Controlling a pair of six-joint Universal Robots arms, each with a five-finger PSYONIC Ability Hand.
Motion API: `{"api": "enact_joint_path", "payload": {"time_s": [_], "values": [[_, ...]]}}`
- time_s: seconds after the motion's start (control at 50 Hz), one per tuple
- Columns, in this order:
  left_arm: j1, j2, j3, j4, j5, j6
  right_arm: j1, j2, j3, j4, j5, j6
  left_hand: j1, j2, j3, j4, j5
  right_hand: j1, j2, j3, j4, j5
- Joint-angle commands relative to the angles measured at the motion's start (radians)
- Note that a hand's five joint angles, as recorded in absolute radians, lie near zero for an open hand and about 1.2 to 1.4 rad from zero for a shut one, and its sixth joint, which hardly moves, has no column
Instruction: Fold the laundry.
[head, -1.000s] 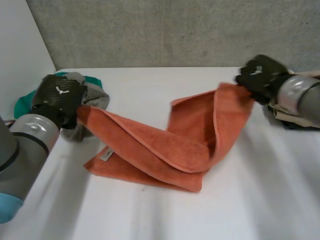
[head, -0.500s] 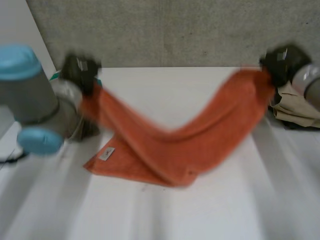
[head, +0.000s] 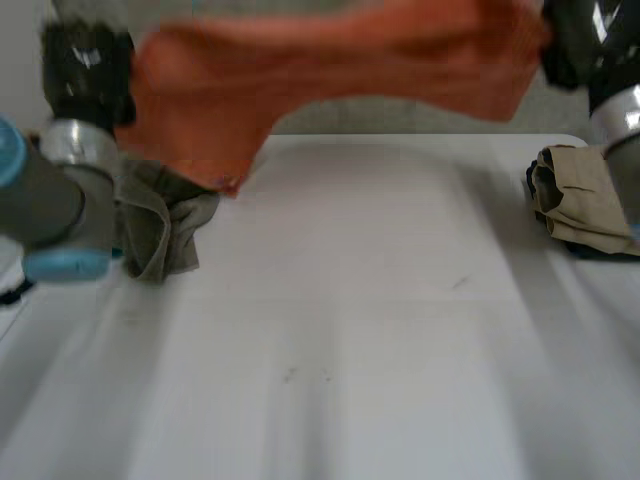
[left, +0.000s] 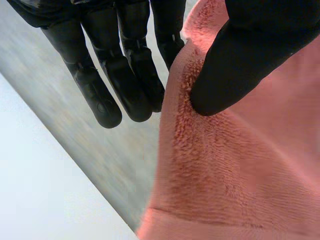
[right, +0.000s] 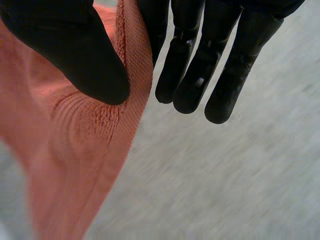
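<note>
I am holding the towel (head: 330, 60) up in the air, well above the worktop (head: 380, 330), stretched between my two hands. My left robot hand (head: 85, 65) is pinching one end of its top edge and my right robot hand (head: 580, 40) is pinching the other end. In each wrist view the thumb is pressing the cloth against a finger while the other fingers are standing straight, so I am only guessing how much cloth is really inside each pinch. The towel is hanging wide but a little bunched, and its lowest point is hanging just above the olive cloth (head: 165, 225) at the left. A beige cloth (head: 580, 195) is lying near the right edge of the worktop.

I am judging this to be the spreading step before the first fold. To do it well, I am planning to draw the hands apart until the top edge is straight. Then I am planning to hold both hands at the same height and lower the towel onto the bare middle of the worktop, away from both other cloths. The pinches are looking shallow, so a quick movement is risking a slip.
</note>
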Motion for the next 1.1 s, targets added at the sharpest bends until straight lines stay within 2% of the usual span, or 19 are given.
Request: {"api": "enact_joint_path", "payload": {"time_s": [0.02, 0.16, 0.22, 0.26, 0.28, 0.3, 0.32, 0.52, 0.66, 0.74, 0.88, 1.1], "values": [[-0.024, -0.015, -0.265, 0.009, 0.005, -0.002, -0.103, 0.024, 0.236, 0.106, -0.177, -0.007, 0.279, 0.202, 0.204, 0.195, 0.235, 0.414, 0.237, 0.205, 0.206, 0.229], [-0.030, -0.017, -0.353, 0.002, 0.025, 0.002, -0.183, 0.058, 0.356, 0.124, -0.281, -0.076, 0.279, 0.202, 0.204, 0.195, 0.235, 0.414, 0.237, 0.205, 0.206, 0.229], [-0.039, 0.003, -0.371, -0.001, 0.037, 0.000, -0.194, 0.053, 0.388, 0.132, -0.288, -0.151, 0.279, 0.202, 0.204, 0.195, 0.235, 0.414, 0.237, 0.205, 0.206, 0.229], [-0.045, 0.026, -0.377, -0.003, 0.039, -0.002, -0.195, 0.052, 0.402, 0.152, -0.283, -0.196, 0.279, 0.202, 0.204, 0.195, 0.235, 0.041, -0.136, -0.168, -0.167, -0.144], [-0.045, 0.036, -0.379, -0.003, 0.040, -0.002, -0.197, 0.050, 0.408, 0.172, -0.278, -0.220, 0.279, 0.202, 0.204, 0.195, 0.235, -0.231, -0.408, -0.440, -0.439, -0.416], [-0.047, 0.043, -0.379, -0.003, 0.039, -0.003, -0.192, 0.047, 0.409, 0.211, -0.263, -0.258, 0.279, 0.202, 0.204, 0.195, 0.235, -0.638, -0.815, -0.847, -0.846, -0.823], [-0.047, 0.048, -0.379, -0.003, 0.039, -0.005, -0.189, 0.042, 0.409, 0.233, -0.254, -0.275, 0.279, 0.202, 0.204, 0.195, 0.235, -0.808, -0.985, -1.017, -1.016, -0.993], [-0.045, 0.080, -0.377, -0.004, 0.036, -0.006, -0.181, -0.103, 0.434, 0.434, -0.079, -0.317, 0.279, 0.202, 0.204, 0.195, 0.235, -0.808, -0.985, -1.017, -1.016, -0.993], [-0.044, 0.091, -0.379, -0.007, 0.036, -0.006, -0.146, -0.250, 0.507, 0.572, -0.010, -0.311, 0.279, 0.202, 0.204, 0.195, 0.235, -0.808, -0.985, -1.017, -1.016, -0.993], [-0.044, 0.097, -0.380, -0.009, 0.036, -0.008, -0.106, -0.283, 0.552, 0.606, 0.011, -0.303, 0.279, 0.202, 0.204, 0.195, 0.235, -0.808, -0.985, -1.017, -1.016, -0.993], [-0.042, 0.111, -0.377, -0.009, 0.036, -0.005, -0.068, -0.263, 0.583, 0.546, 0.018, -0.314, 0.279, 0.202, 0.204, 0.195, 0.235, -0.757, -0.934, -0.965, -0.965, -0.942], [-0.033, 0.131, -0.376, -0.009, 0.036, -0.003, -0.069, -0.071, 0.521, 0.443, 0.021, -0.394, 0.279, 0.202, 0.204, 0.195, 0.235, -0.636, -0.813, -0.845, -0.844, -0.821]]}}
